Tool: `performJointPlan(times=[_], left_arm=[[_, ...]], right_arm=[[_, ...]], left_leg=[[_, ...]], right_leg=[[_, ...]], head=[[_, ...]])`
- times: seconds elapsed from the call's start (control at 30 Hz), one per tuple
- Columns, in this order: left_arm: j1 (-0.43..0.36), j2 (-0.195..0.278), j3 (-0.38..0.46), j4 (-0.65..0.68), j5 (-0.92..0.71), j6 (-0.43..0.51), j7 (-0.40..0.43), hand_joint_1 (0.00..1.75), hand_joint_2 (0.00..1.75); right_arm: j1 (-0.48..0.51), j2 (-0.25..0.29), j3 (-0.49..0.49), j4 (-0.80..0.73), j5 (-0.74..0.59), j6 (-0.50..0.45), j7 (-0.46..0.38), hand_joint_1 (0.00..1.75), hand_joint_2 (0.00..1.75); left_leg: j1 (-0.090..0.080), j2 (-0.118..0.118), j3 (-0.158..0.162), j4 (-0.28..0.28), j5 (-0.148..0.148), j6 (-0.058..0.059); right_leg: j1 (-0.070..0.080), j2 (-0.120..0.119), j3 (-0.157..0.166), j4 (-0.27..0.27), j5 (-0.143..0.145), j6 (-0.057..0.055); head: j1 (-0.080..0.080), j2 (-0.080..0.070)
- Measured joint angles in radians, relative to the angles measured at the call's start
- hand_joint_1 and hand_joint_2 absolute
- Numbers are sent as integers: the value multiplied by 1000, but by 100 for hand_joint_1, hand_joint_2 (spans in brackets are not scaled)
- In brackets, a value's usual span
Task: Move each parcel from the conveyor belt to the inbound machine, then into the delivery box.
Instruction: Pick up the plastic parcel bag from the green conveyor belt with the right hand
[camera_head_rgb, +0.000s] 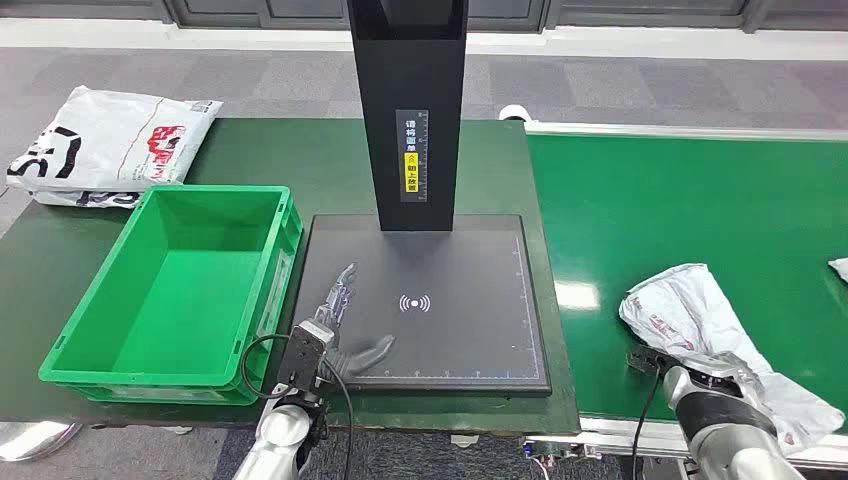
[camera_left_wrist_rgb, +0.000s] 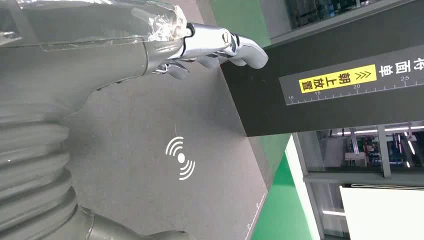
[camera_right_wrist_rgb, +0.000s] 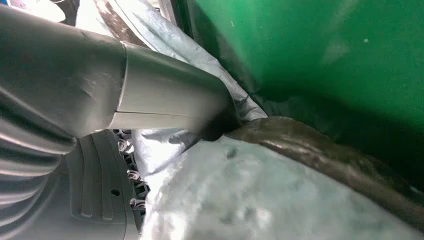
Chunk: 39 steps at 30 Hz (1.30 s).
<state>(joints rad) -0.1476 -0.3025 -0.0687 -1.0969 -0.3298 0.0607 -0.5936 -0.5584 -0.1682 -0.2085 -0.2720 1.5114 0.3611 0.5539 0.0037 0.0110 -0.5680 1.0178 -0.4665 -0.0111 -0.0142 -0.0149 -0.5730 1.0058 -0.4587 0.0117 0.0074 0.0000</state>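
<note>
A crumpled white parcel (camera_head_rgb: 690, 300) lies on the green conveyor belt (camera_head_rgb: 680, 200) near its front edge. My right hand (camera_head_rgb: 715, 375) is at the parcel's near end and grips it. The right wrist view shows the thick grey thumb (camera_right_wrist_rgb: 165, 95) dug into a fold of the parcel's plastic (camera_right_wrist_rgb: 260, 200), which bulges against the palm. My left hand (camera_head_rgb: 340, 325) hovers open, fingers spread, over the front left of the inbound machine's black plate (camera_head_rgb: 450, 300). In the left wrist view the left hand's fingers (camera_left_wrist_rgb: 220, 42) reach toward the black column (camera_left_wrist_rgb: 325, 95). The green delivery box (camera_head_rgb: 215, 190) stands empty left of the plate.
The machine's black column (camera_head_rgb: 410, 110) rises from the back of the plate. Another white parcel (camera_head_rgb: 110, 140) lies on the dark table behind the box. A further white parcel's corner (camera_head_rgb: 838, 268) shows at the belt's right edge.
</note>
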Motion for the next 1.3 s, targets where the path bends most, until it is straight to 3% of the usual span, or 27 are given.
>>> performJointPlan(times=[0.23,0.33,0.43,0.53,0.7,0.87,1.03,1.3], left_arm=[[0,0,0,4,8,0,-3,0,175],[0,0,0,5,15,0,-8,0,175],[0,1,0,5,20,0,-11,0,175],[0,2,2,5,26,1,-16,0,175],[6,2,24,-5,27,4,-17,0,175],[14,2,53,-28,18,5,-9,0,175],[19,1,74,-40,11,2,-3,0,175],[19,0,75,-44,9,3,4,0,175]], right_arm=[[3,0,0,0,0,-20,-3,175,175],[7,0,-4,0,-11,-95,-24,175,175],[12,2,-46,0,-98,-238,-127,175,175],[7,3,-163,-1,-288,-325,-340,175,175],[-31,4,-364,-16,-489,-290,-642,175,175],[-68,4,-481,-52,-567,-236,-816,175,175],[-95,4,-546,-103,-628,-178,-891,175,175],[-105,11,-578,-146,-645,-164,-916,175,175]], left_leg=[[0,-1,0,0,0,1],[0,-1,-1,0,1,1],[0,-1,-2,0,1,2],[-1,1,-6,0,1,2],[-2,4,-11,0,2,4],[-2,-3,-15,0,8,5],[-2,-4,-16,0,8,5],[-2,-4,-18,0,8,5]], right_leg=[[0,-1,2,-1,1,1],[-1,-1,2,-2,2,3],[-1,0,2,-3,3,4],[-1,1,0,-4,4,5],[-2,3,-5,-4,6,5],[-2,-2,-10,-3,9,5],[-2,-3,-12,-3,8,5],[-2,-3,-12,-3,8,5]], head=[[0,0],[0,0],[0,0],[0,0],[0,0],[0,0],[0,0],[0,0]])
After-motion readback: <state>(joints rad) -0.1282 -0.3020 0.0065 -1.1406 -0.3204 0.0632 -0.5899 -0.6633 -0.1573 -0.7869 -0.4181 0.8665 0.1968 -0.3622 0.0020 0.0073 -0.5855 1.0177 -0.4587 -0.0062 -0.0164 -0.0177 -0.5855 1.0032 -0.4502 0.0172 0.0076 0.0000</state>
